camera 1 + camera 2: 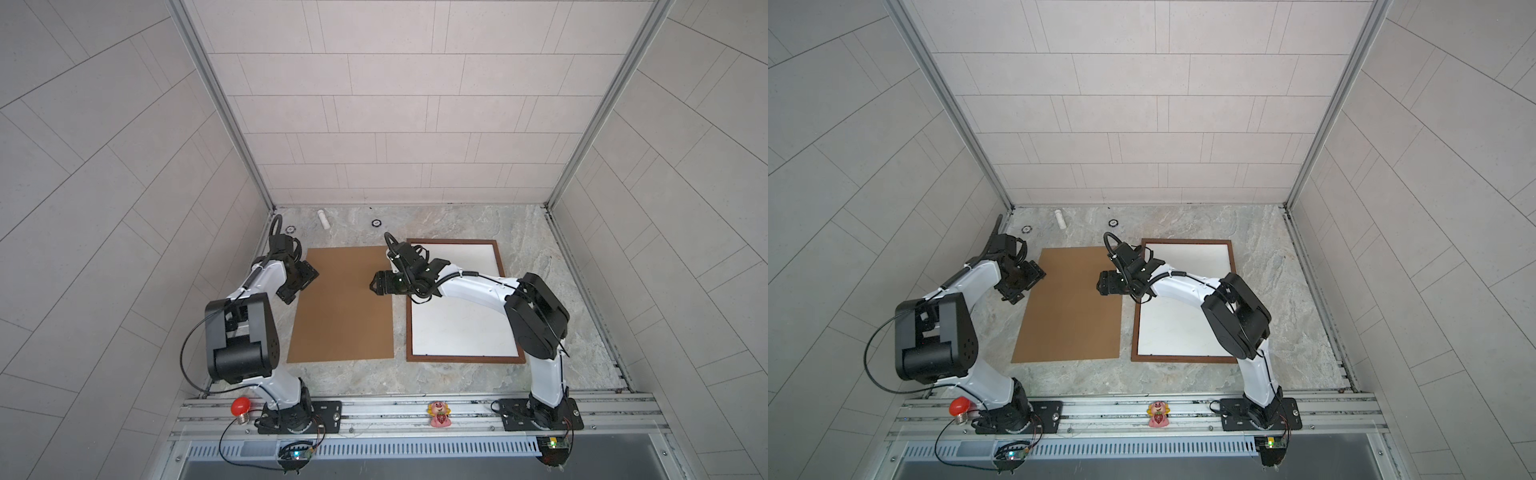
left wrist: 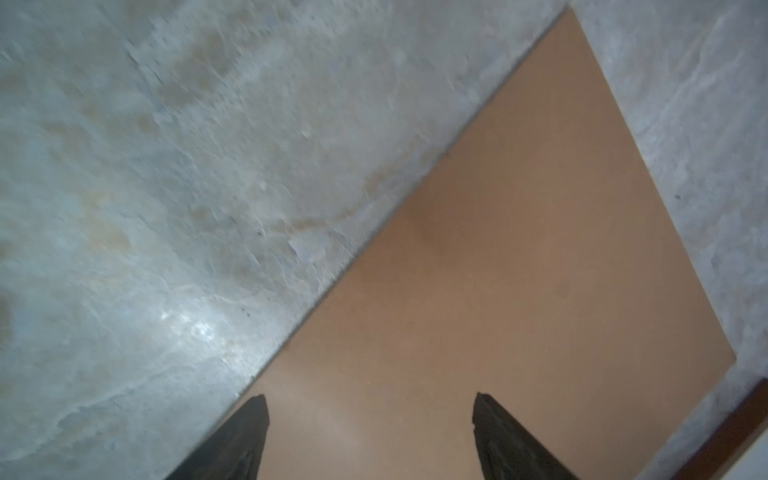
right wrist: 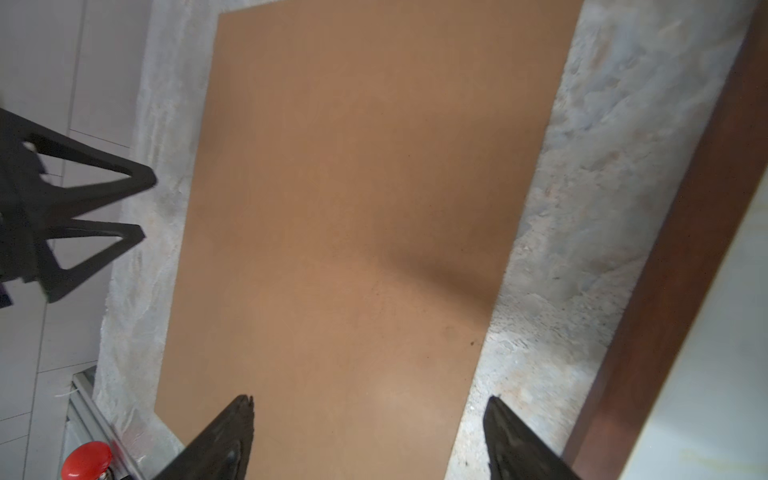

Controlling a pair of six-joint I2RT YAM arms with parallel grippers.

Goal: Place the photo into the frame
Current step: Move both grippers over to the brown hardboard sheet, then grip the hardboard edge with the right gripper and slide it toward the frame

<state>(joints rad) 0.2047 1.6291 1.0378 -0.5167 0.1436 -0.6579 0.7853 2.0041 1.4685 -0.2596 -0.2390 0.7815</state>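
Top views, both: photo (image 1: 461,328) is lying inside frame (image 1: 461,358), seemingly done.
Likely remaining: board (image 1: 345,316) lying beside frame.
Jaws: left gripper (image 2: 369,399), right gripper (image 3: 370,400) hovering spread, empty.

Both top views: high over bench (image 1: 457,220) near edge, looking down toward far edge, whole bench shared. Wrist views: close, looking down; share brown board (image 2: 519,270), frame (image 3: 690,249) rail.

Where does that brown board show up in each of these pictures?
Both top views: the brown board lies flat, left of centre.
Left wrist view: a large slanted wedge.
Right wrist view: fills most of the picture.
Shared landmark: the dark frame edge alongside it.
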